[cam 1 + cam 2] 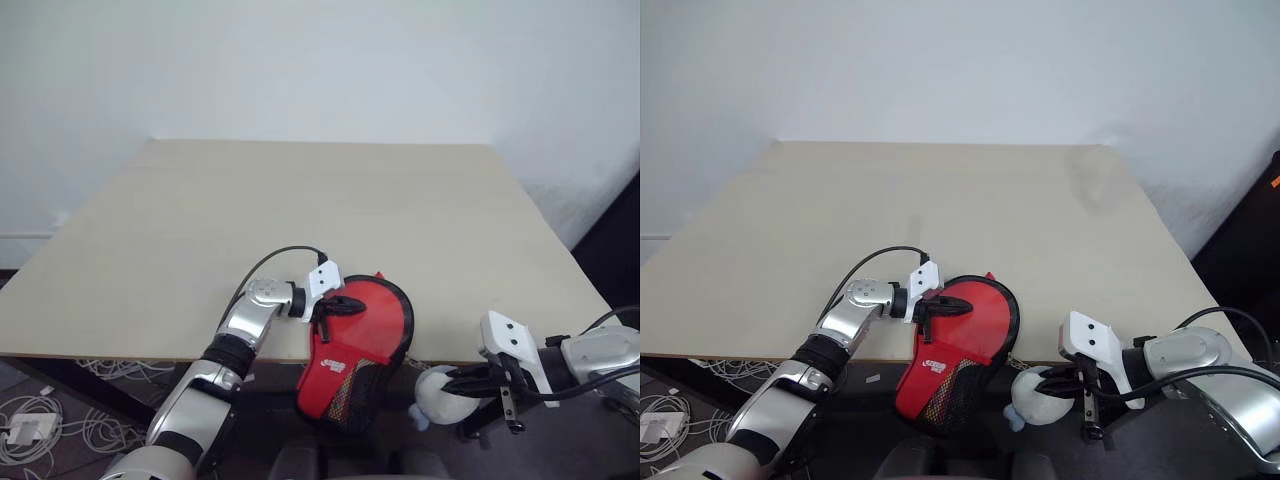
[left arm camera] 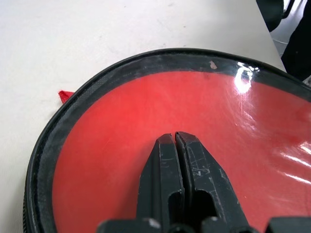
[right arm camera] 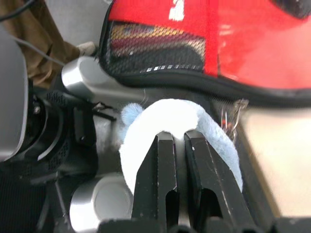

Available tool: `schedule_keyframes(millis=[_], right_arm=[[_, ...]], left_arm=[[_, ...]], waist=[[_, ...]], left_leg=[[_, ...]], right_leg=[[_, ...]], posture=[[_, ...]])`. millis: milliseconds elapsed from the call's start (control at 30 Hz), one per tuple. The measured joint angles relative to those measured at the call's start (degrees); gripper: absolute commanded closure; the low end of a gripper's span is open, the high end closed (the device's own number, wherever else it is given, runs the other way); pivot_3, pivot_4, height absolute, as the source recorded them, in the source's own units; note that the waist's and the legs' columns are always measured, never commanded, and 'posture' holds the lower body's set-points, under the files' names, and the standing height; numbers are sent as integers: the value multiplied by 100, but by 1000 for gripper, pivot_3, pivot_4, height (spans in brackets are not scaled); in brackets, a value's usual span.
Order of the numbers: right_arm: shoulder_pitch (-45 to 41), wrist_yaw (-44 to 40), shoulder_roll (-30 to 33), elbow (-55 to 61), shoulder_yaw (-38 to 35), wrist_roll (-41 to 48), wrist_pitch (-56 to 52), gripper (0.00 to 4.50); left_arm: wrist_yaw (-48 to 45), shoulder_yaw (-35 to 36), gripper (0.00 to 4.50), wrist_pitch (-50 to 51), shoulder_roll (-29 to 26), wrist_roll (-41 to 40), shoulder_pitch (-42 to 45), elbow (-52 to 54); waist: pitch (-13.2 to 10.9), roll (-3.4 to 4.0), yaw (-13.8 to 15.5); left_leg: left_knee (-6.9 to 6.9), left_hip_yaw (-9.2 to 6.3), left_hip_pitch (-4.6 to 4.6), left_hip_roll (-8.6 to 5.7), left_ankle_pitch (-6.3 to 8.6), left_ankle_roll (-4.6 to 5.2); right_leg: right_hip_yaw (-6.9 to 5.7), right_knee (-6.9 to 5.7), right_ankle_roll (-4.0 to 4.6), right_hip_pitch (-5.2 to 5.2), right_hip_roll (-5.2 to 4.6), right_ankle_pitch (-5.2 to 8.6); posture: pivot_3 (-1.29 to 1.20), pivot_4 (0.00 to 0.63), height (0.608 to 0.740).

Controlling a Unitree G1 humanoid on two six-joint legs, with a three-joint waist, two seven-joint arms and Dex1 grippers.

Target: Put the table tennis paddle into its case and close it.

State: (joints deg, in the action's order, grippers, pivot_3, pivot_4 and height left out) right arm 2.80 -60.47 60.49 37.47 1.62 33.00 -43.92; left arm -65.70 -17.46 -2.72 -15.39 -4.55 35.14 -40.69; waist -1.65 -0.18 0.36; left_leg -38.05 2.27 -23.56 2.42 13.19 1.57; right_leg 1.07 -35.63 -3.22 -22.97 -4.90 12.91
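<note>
Red zip fabric case [image 1: 355, 350], glossy red cover showing on top, overhung the pale bench's [image 1: 300, 210] near edge; left jaws [image 1: 335, 306] pressed shut upon it, right jaws [image 3: 179, 141] pinched a pale-blue soft lump [image 3: 170, 121]; advisable: steady case before zipping.

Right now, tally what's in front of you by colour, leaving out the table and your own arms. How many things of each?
Red: 1, the case hanging over the table's near edge.
Pale grey-blue: 1, the soft rounded lump by the right claw.
Total: 2.
</note>
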Motion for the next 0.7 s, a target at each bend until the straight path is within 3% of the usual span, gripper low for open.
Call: schedule_keyframes(millis=[300,700], right_arm=[[-65,412,-301,-126,139,-17,-146,4469],[767,795,-302,1192,9,649,-619,4469]], left_arm=[[-187,84,4500,-314,178,41,170,-564],[-573,88,4500,-284,248,148,202,-570]], waist=[[44,0,24],[62,-2,19]], left_leg=[[-5,-1,7,-2,10,6],[-9,-10,21,1,31,8]], right_leg=[[-2,5,-7,16,-3,4],[-13,24,-16,41,-5,13]], posture=[[0,0,740],[0,0,740]])
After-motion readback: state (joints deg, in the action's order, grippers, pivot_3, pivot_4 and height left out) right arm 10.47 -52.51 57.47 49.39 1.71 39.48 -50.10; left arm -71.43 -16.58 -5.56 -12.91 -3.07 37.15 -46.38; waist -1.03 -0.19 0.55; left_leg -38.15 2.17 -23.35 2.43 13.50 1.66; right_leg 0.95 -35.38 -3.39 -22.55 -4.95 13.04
